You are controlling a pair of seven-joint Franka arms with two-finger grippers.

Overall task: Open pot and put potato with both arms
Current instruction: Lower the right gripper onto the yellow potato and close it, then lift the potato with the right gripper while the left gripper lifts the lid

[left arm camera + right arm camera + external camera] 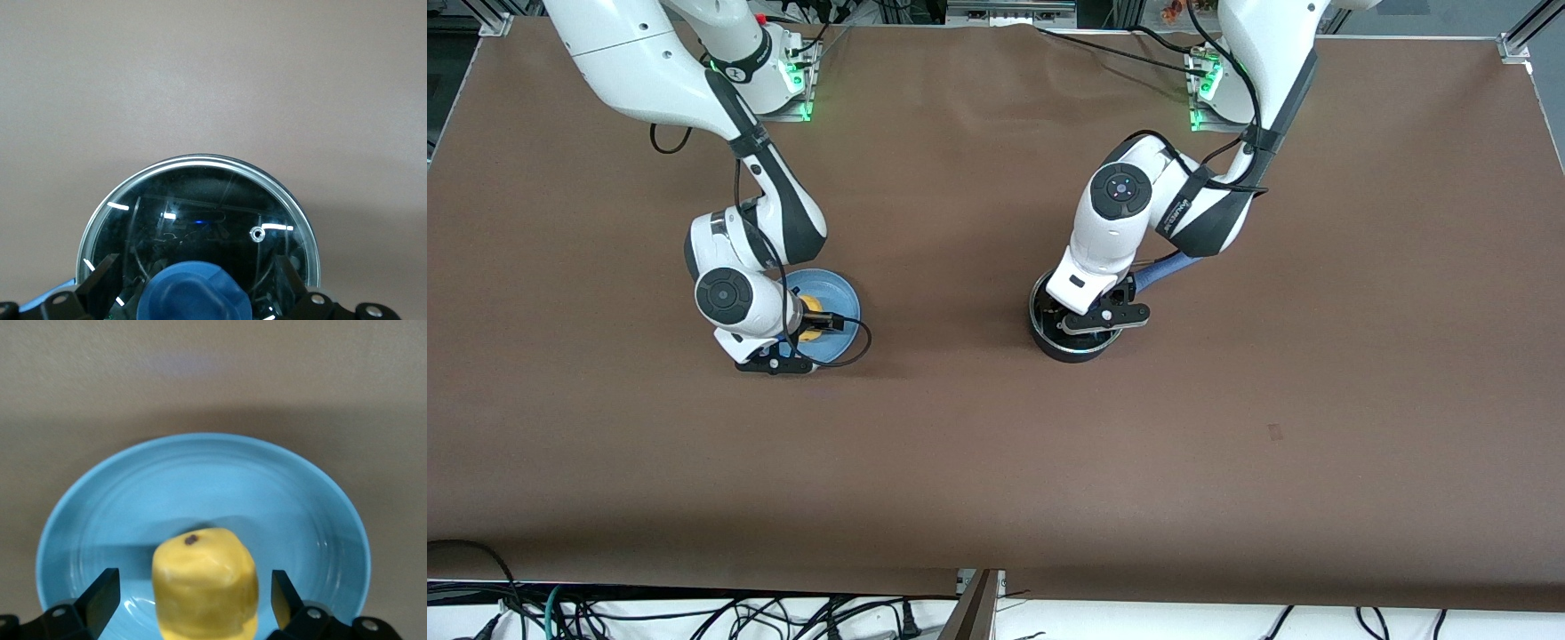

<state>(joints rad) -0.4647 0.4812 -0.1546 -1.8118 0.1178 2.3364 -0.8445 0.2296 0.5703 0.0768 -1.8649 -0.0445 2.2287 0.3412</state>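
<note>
Front view puts both task things at about the same depth on the brown worktop [996, 462], well apart. Toward the right arm's end, the potato [811, 318] lies on a blue plate [845, 302]. The right end effector [818, 322] is down at it, and the right wrist view shows its fingers [100, 597] spread wide on either side of the potato [205, 583], not yet pressing it. Toward the left arm's end stands the pot [1074, 342], its blue handle [1160, 269] pointing away from the front camera. The glass lid [200, 213] is still on. The left end effector [1096, 318] is over it, fingers [100, 283] open and flanking the blue knob [195, 293] without touching.

Judging by this, both arms are at the pre-grasp step. Next the left one likely needs to pinch the knob and lift the lid clear, while the right one closes on the potato, ready to carry it across to the opened pot.
</note>
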